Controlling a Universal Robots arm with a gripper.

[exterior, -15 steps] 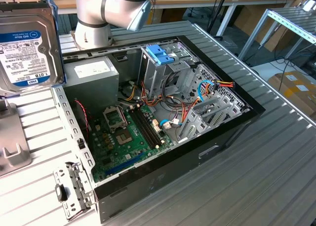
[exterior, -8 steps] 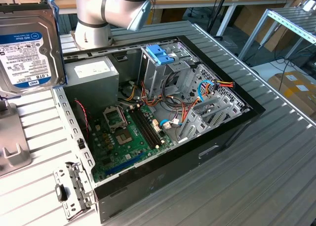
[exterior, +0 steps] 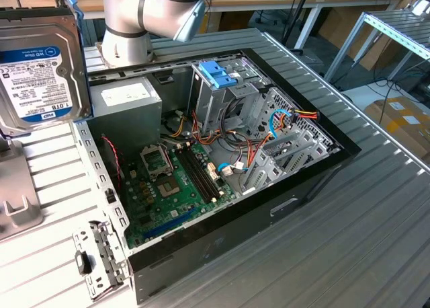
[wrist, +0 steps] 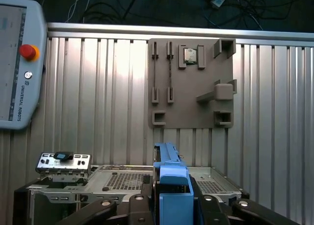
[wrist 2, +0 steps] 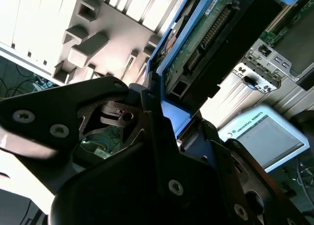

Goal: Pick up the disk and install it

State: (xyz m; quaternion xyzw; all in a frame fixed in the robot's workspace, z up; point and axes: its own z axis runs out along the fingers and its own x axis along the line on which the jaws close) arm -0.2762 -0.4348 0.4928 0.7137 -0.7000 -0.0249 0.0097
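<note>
The disk (exterior: pixel 39 69) is a silver hard drive with a white and blue label, and it hangs in the air at the exterior view's upper left, standing on edge. A light blue carrier rail (exterior: pixel 75 13) runs along its side. In the second wrist view my gripper (wrist 2: pixel 164 119) is shut on the blue rail (wrist 2: pixel 171 114), and the disk's green circuit board (wrist 2: pixel 203 36) faces the camera. The first wrist view looks along the clamped rail (wrist: pixel 170 183) between my black fingers (wrist: pixel 122 208).
The open computer case (exterior: pixel 295 204) lies on the slatted metal table, with a drive cage topped by a blue bracket (exterior: pixel 218 72) and a grey power supply (exterior: pixel 126 96). A grey fixture plate (wrist: pixel 191 82) and a teach pendant (wrist: pixel 14 63) lie on the table. The arm (exterior: pixel 151 15) stands behind the case.
</note>
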